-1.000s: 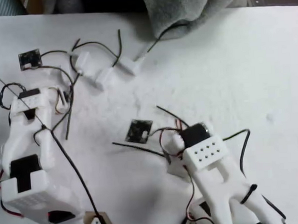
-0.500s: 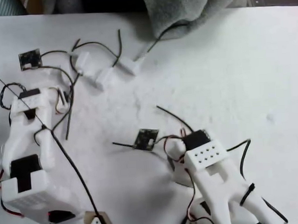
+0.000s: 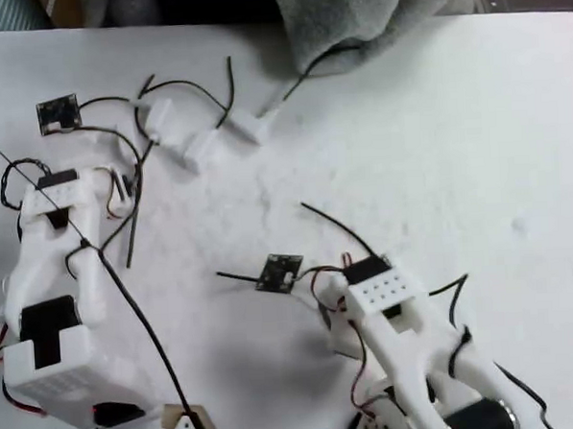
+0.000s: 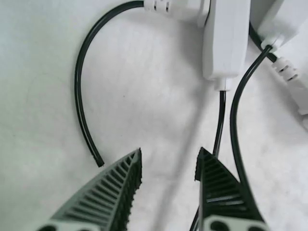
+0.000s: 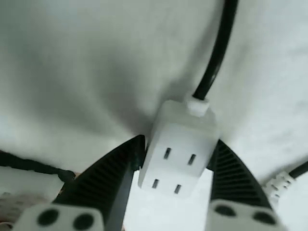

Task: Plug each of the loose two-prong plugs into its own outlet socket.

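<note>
Right gripper clamps the white outlet socket between both fingers. Left gripper stands part open, holding nothing.

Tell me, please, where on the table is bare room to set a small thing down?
The widest bare patch is the table's right half, between the grey cloth and the right arm, whose gripper holds an outlet block. It is crowded at the upper left, around the white plugs and cables beside the left arm.
</note>
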Tool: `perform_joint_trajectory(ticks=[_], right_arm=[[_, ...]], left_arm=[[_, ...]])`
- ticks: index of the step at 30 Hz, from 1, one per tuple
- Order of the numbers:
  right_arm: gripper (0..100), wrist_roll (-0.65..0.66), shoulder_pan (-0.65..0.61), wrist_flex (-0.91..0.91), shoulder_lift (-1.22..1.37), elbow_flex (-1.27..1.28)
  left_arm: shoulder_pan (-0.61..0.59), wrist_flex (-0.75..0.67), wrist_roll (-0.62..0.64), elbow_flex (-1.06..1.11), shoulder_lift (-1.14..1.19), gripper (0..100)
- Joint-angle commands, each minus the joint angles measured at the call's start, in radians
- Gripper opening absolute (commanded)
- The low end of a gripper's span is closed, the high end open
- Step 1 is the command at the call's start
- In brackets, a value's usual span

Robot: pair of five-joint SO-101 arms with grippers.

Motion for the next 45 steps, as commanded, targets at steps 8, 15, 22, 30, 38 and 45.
perform_joint_trajectory(ticks=[8,15,22,30,38,45], right_arm=[[8.8,-0.399,-0.007,-0.013,0.295,-0.420],[8.7,-0.818,-0.005,-0.058,0.334,-0.686],[8.9,-1.094,-0.081,-0.077,0.582,-0.853],[9.0,-1.447,-0.120,-0.084,0.834,-1.008],[9.1,-1.597,-0.150,-0.168,0.840,-1.019],[32.7,-1.588,-0.183,-0.070,0.831,-1.037]], left_arm=[[0.013,-0.018,-0.008,-0.005,-0.028,19],[0.013,-0.018,-0.008,-0.005,-0.028,19],[0.013,-0.018,-0.008,-0.005,-0.028,19],[0.015,-0.020,-0.008,-0.005,-0.028,19],[0.015,-0.020,-0.008,-0.005,-0.028,19],[0.015,-0.020,-0.008,-0.005,-0.028,19]])
